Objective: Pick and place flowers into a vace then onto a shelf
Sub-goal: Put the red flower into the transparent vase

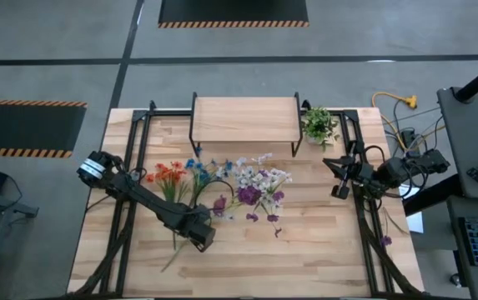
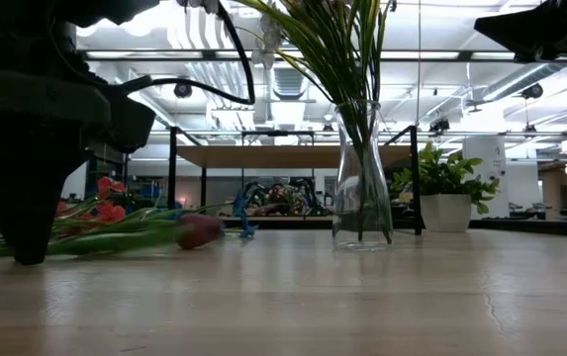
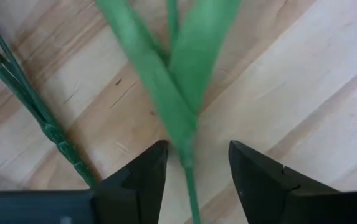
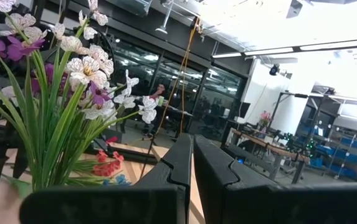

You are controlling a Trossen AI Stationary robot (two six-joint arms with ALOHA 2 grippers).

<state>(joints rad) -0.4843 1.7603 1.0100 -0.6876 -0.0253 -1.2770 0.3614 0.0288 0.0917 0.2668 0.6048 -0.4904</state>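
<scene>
Light wood-plank bench (image 1: 305, 250) in a grey-floored lab | left end effector (image 3: 194, 165) spread low over bench, green flower stem (image 3: 181, 134) between its fingers, ungripped; blossoms out of wrist view | clear glass vase (image 2: 361, 178) with purple-white flowers (image 1: 255, 190) just beside | right end effector (image 4: 192, 163) pressed together, well apart | light-wood shelf (image 1: 244, 118), green potted plant (image 1: 319, 125) beyond.

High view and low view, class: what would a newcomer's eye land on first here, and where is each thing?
The clear glass vase stands mid-table, crowded with white and purple flowers, in front of the low wooden shelf. To its left, orange and blue flowers lie flat on the table, where the left claw sits open astride a green stem. The right claw waits shut at the table's right edge.
</scene>
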